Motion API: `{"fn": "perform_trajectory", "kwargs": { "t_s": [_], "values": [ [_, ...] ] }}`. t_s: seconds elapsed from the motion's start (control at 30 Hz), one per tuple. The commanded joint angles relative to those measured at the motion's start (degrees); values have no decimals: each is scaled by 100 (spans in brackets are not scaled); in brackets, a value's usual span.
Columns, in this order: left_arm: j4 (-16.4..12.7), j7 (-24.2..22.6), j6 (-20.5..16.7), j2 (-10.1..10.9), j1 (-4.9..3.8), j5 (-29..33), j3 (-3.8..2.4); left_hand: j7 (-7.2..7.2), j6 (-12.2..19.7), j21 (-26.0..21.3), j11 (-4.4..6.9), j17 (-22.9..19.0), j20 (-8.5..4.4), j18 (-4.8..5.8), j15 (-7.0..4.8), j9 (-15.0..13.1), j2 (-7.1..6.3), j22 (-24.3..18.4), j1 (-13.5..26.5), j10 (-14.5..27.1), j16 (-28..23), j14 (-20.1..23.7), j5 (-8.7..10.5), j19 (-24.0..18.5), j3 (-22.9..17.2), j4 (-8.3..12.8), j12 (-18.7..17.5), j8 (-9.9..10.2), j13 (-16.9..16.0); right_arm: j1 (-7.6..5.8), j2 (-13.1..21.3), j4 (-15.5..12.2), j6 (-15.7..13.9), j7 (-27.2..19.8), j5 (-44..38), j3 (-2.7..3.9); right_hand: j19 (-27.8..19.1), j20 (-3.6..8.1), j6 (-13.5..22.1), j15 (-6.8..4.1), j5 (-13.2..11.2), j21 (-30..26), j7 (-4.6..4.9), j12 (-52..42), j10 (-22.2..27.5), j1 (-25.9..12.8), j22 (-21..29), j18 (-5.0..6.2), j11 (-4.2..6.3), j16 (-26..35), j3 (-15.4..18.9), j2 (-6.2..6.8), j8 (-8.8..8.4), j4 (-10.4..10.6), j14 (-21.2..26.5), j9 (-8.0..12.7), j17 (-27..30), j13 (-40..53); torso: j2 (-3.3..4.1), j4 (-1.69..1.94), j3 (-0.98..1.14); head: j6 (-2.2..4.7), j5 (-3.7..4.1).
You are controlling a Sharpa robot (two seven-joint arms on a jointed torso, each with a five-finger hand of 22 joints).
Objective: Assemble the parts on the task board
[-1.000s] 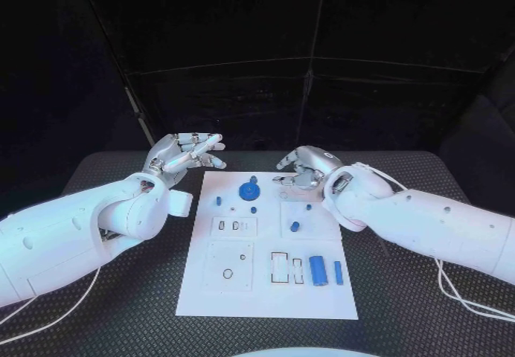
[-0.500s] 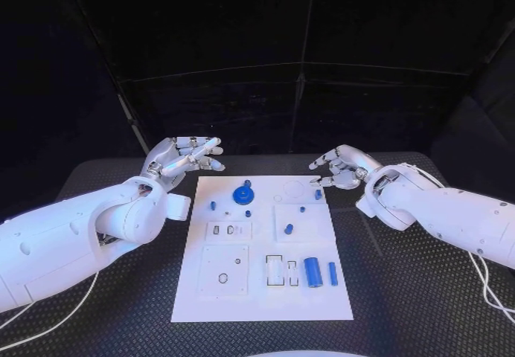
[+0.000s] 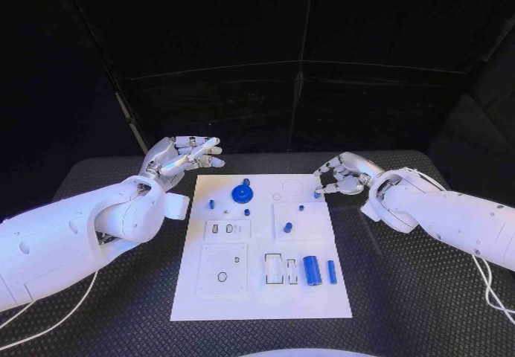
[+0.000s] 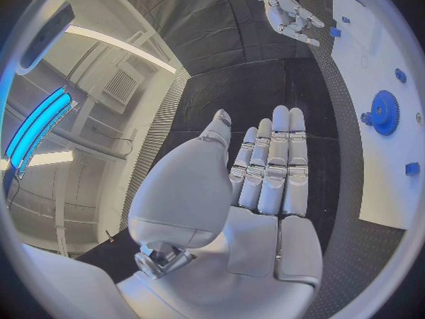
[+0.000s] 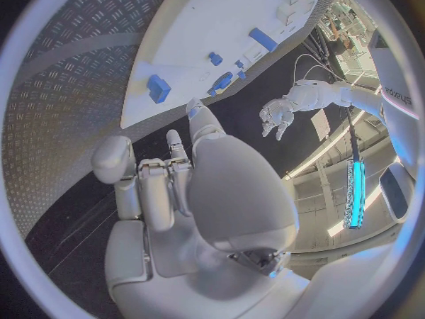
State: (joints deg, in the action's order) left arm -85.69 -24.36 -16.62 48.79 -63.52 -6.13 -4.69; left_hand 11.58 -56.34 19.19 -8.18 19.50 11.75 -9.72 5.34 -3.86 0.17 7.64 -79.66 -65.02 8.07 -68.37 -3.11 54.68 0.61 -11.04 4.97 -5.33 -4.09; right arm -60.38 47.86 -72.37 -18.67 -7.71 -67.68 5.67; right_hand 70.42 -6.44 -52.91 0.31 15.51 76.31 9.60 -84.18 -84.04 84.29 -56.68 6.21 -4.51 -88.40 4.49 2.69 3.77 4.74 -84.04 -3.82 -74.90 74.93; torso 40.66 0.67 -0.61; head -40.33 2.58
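The white task board (image 3: 257,297) lies in the middle of the table. A blue gear (image 3: 242,195) sits near its far edge, with several small blue parts around it, one near the far right edge (image 3: 318,195). A blue cylinder (image 3: 312,271) and a thin blue bar (image 3: 332,271) lie at the near right. My left hand (image 3: 182,156) hovers off the far left corner, fingers straight and empty (image 4: 270,163). My right hand (image 3: 344,175) hangs just off the far right corner with fingers loosely bent, holding nothing (image 5: 168,184).
Black textured table (image 3: 418,297) surrounds the board on all sides. White cables trail off both arms at the near left (image 3: 53,320) and near right (image 3: 488,290). Several empty slots (image 3: 277,269) mark the board's near half.
My right hand has drawn back from over the board's far right part to beside that corner, leaving a small blue part there. The left hand has stayed in place.
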Motion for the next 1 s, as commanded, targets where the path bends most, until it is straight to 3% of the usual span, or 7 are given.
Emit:
{"fn": "perform_trajectory", "kwargs": {
  "t_s": [0.03,0.2,0.6,0.8,1.0],
  "values": [
    [5,-11,137,-12,-6,-4,-6,6,-57,-186,-14,-64,53,-82,29,5,34,-115,-35,-55,-117,28,4,-171,19,37,-57,53,9,11,-26,39,169,-24,-146,5,-37,-10,38,8,-26,-19,6,26,-101,44,7,24,-13,14,15,10,-23,-26,-469,6,-914,792,0,-5,0,-14,16],
    [9,-15,153,-18,-5,-6,-6,13,-56,-319,-28,-116,88,-88,50,6,42,-204,-42,-46,-205,25,5,-254,32,48,-89,79,13,33,-57,105,246,38,-210,5,-38,-13,42,11,-24,-20,11,29,-98,36,9,24,-18,13,22,10,-21,-26,-470,5,-915,788,-1,12,-4,-21,39],
    [16,-30,129,-21,-2,-6,-6,27,-42,-366,-41,-144,103,-89,65,9,40,-239,-42,-27,-254,43,6,-267,42,54,-106,97,17,91,-101,192,353,123,-308,4,-38,-26,27,26,-11,-21,24,29,-96,9,8,24,-32,11,47,-2,2,-27,-472,-5,-925,788,-1,1,-4,-35,48],
    [19,-31,123,-23,-1,-6,-6,33,-38,-374,-45,-149,106,-89,68,9,38,-245,-41,-20,-264,46,6,-267,45,55,-109,101,17,106,-134,249,359,154,-366,4,-25,-37,-105,26,8,-13,7,14,-106,-2,-10,24,-23,7,66,-63,71,-47,-476,-33,-943,805,1,9,-2,-47,54],
    [24,-30,121,-25,0,-6,-6,33,-38,-374,-45,-149,106,-89,68,9,38,-245,-41,-20,-264,46,6,-267,45,55,-109,101,17,118,-176,317,330,172,-385,4,5,-24,-268,5,-19,5,-22,-12,-130,-20,-47,19,4,0,45,-209,143,-49,-482,-51,-966,833,-1,8,-2,-55,52]
  ]
}}
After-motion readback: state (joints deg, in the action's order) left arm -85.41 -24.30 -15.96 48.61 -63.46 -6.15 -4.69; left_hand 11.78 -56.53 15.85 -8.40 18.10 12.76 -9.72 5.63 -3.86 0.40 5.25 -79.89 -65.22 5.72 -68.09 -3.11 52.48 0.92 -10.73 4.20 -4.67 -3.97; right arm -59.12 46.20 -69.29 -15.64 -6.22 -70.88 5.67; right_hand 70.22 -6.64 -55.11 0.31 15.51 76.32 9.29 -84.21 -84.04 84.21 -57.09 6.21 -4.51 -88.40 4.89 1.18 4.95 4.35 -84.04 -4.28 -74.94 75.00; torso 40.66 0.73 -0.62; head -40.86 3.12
